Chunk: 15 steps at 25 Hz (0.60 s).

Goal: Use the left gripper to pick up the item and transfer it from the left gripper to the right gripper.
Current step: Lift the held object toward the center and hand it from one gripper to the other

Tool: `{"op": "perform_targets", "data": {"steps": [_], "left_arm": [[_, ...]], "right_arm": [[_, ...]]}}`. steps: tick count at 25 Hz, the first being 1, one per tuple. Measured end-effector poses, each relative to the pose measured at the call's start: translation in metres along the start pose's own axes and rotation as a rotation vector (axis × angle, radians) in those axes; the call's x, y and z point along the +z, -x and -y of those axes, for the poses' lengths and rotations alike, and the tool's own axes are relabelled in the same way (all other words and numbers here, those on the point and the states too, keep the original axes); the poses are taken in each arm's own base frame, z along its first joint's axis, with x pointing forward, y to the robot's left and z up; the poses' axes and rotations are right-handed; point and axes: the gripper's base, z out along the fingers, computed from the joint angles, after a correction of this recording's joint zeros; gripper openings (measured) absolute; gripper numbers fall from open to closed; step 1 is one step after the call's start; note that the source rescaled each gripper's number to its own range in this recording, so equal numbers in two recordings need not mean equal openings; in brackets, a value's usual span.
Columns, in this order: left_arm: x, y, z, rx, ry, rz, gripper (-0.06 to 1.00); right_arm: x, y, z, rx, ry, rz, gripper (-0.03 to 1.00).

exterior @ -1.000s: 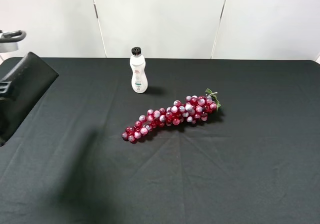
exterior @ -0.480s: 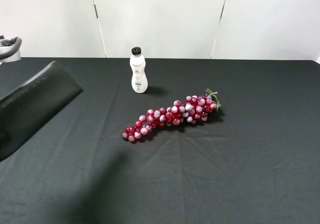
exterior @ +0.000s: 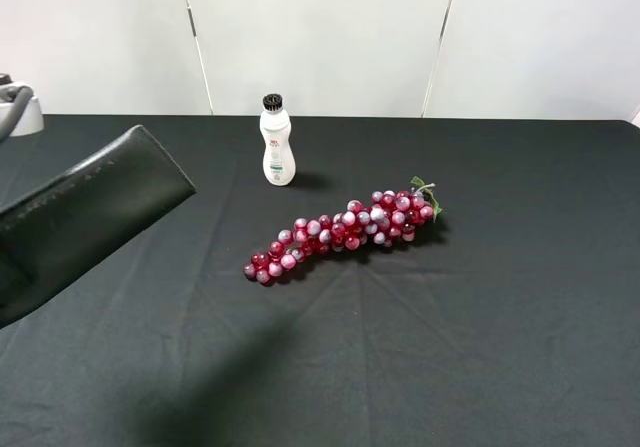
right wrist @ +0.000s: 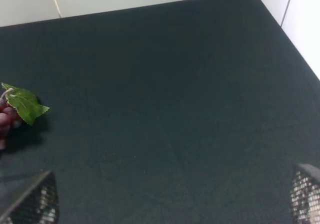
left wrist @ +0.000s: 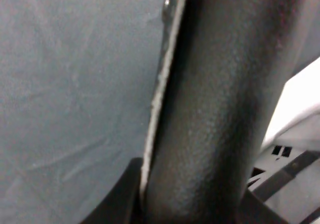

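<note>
Your left gripper (left wrist: 192, 206) has its fingers (left wrist: 119, 196) clamped on one end of the item (exterior: 92, 215), and in the left wrist view the black grained case fills the gap between them and runs away from the camera with its pale seam edge showing. In the high view the item hangs in the air over the left side of the surface (exterior: 480, 347), tilted, with its free end pointing right and far, toward the bottle (exterior: 277, 142). The held end runs out of the picture at the left edge, so you cannot see the gripper itself there. The item touches nothing on the surface, and a soft shadow (exterior: 215, 392) lies under it on the near left. The white bottle stands upright at the far middle, and the red grape bunch (exterior: 345, 229) lies slantwise near the centre, well apart from the item. Your right gripper (right wrist: 167, 201) is spread wide with nothing between its fingers (right wrist: 31, 200). It looks down on bare black surface, with the grape leaf (right wrist: 25, 103) and some of the grapes at the edge of its view.
</note>
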Motion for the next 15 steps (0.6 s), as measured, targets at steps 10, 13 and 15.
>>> {"op": "perform_targets", "data": {"steps": [10, 13, 15], "left_arm": [[0.000, 0.005, -0.002, 0.232, 0.031, 0.052, 0.01], [0.000, 0.007, -0.003, 0.277, 0.044, 0.072, 0.01], [0.000, 0.009, -0.001, 0.303, 0.053, 0.088, 0.01]], "right_arm": [[0.014, 0.010, -0.001, -0.022, 0.004, -0.098, 1.00], [0.023, 0.029, -0.006, -0.028, 0.049, -0.113, 1.00], [0.032, 0.041, -0.013, -0.012, 0.126, -0.104, 1.00]]}}
